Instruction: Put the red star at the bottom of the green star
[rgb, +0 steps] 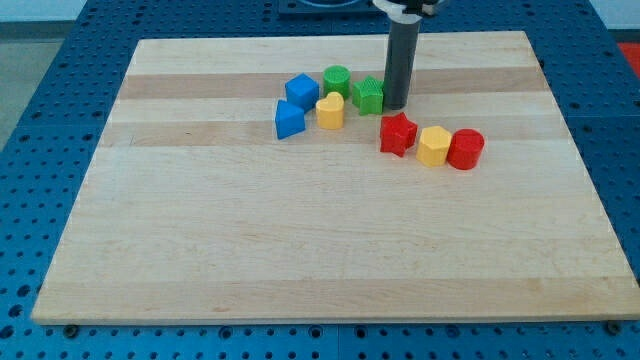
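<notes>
The red star lies on the wooden board, right of centre in the upper half. The green star lies up and to the left of it, with a small gap between them. My tip stands right beside the green star's right edge, just above the red star.
A green cylinder, a blue cube, a yellow heart and a blue triangular block cluster left of the green star. A yellow hexagon and a red cylinder sit right of the red star.
</notes>
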